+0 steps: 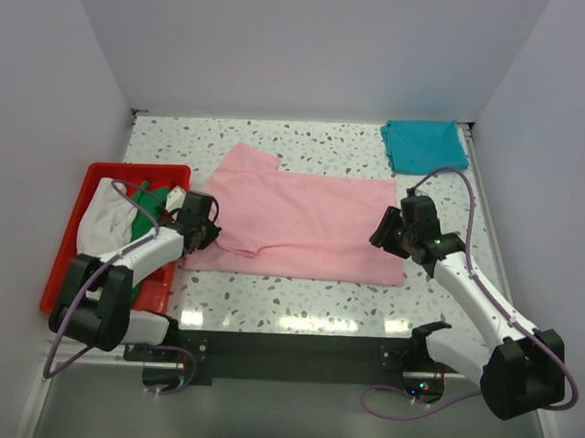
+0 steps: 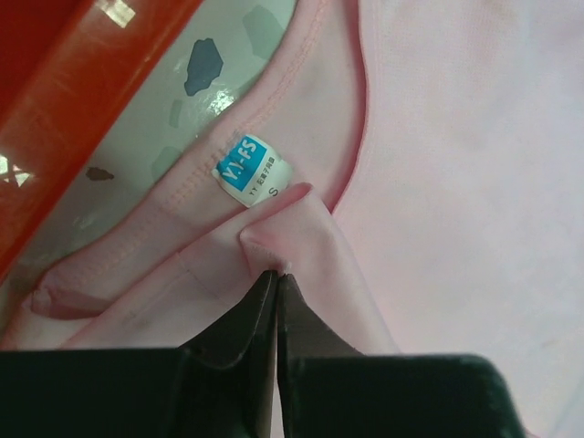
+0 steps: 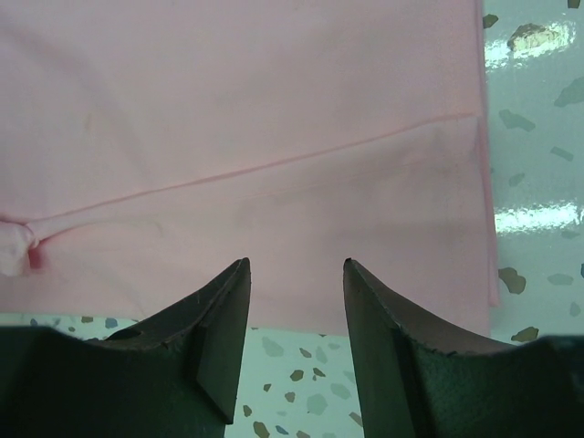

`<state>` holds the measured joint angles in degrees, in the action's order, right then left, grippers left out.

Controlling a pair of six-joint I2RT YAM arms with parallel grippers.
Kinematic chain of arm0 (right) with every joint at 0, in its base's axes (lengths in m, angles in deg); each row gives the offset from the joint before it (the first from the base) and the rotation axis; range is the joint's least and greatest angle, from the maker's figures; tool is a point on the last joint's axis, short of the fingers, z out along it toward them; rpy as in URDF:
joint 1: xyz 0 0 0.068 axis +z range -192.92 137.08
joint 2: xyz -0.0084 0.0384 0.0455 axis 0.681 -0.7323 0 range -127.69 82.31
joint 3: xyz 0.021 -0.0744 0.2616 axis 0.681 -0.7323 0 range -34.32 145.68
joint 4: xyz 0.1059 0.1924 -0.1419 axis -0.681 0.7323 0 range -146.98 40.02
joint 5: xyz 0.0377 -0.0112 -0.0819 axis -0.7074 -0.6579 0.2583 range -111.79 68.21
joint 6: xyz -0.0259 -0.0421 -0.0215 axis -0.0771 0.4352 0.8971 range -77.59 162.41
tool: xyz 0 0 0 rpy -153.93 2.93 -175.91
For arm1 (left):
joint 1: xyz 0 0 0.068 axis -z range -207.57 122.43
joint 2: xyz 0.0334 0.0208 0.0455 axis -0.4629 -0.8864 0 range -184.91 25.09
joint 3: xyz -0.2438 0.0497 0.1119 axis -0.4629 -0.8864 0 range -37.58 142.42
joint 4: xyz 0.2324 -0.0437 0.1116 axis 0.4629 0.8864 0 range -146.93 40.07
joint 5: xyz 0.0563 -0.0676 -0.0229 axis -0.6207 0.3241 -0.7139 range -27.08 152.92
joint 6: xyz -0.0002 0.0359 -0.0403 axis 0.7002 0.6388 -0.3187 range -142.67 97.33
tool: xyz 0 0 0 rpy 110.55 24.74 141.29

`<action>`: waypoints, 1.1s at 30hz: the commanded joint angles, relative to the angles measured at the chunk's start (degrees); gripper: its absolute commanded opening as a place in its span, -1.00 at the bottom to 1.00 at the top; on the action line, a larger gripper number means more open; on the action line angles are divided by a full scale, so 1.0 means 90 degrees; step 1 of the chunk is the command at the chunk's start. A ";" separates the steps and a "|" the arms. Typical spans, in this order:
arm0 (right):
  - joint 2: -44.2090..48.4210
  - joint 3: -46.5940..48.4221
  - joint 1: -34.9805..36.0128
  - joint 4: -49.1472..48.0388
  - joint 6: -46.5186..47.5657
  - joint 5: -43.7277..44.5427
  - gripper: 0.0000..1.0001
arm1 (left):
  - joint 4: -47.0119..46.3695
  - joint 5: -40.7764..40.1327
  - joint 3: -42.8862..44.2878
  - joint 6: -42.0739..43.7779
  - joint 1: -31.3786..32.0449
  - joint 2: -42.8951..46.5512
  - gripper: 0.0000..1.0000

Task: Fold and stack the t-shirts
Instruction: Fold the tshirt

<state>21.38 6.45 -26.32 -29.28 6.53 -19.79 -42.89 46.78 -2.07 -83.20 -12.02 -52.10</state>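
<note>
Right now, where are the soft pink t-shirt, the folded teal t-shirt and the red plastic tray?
Soft pink t-shirt [image 1: 311, 224]: top view, its middle.
Folded teal t-shirt [image 1: 425, 145]: top view, its middle.
Red plastic tray [image 1: 140, 169]: top view, far rim.

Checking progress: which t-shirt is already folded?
The teal t-shirt, folded at far right corner; pink t-shirt lies spread, white t-shirt and green t-shirt bunched in red tray.

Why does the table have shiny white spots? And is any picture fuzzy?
Top view: light glares in white patches along the near edge of the table. Right wrist view: the same shine on the right. Left wrist view: the label is sharp, the red tray fuzzy.
</note>
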 commanded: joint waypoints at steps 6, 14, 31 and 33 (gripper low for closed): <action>0.0090 0.0049 0.0021 -0.0119 -0.0017 0.0071 -0.03 | -0.0545 0.0162 0.0536 0.0241 0.0040 -0.0310 -1.00; -0.0203 0.0293 0.0021 -0.0168 0.0100 0.0237 -0.03 | -0.0545 0.0212 0.0937 0.0251 0.0040 -0.0612 -1.00; -0.1248 0.0801 0.0021 -0.0490 0.0451 0.0578 -0.02 | -0.0516 0.0299 0.1709 0.0241 0.0020 -0.1336 -1.00; -0.1335 0.0821 0.0011 -0.0520 0.0461 0.0617 -0.03 | -0.0506 0.0290 0.1758 0.0251 0.0001 -0.1346 -1.00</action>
<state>10.24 11.09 -26.32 -31.35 9.52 -16.35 -45.73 49.69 11.30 -81.65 -12.02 -63.90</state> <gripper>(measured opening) 0.488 0.013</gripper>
